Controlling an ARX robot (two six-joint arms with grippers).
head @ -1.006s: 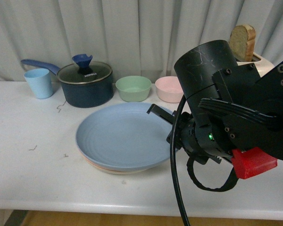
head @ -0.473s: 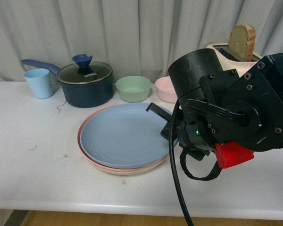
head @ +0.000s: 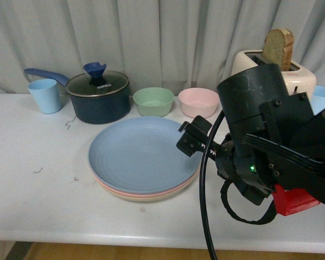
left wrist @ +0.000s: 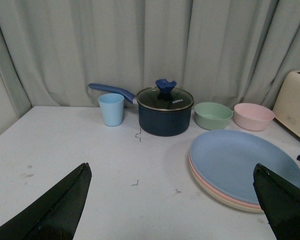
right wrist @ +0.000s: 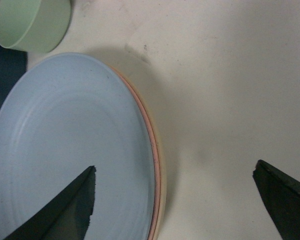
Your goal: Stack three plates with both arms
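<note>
So the stack looks done to me: blue plate [head: 142,154] sits on top, with the pink plate [head: 180,188] showing as a thin rim under it and the beige plate [head: 131,196] at the bottom, all three nested in the middle of the front view on the white table [head: 38,200]. The relation I care about is the right gripper [head: 193,136] versus that stack — it sits at the stack's right edge, center-right of the frame, so the plates lie to its left. In the right wrist view the two fingers [right wrist: 65,210] are spread wide with nothing between them, one over the blue plate's surface and the other over bare table, straddling the rim but not gripping it. I can't tell if a fingertip is touching the plate. The left gripper [left wrist: 175,200] is also wide open and empty, and in its own view the stack sits at lower right, well apart from it — so the right arm is clearly the nearer one. My guess: the only move left is pulling the right arm clear without nudging the stack.
</note>
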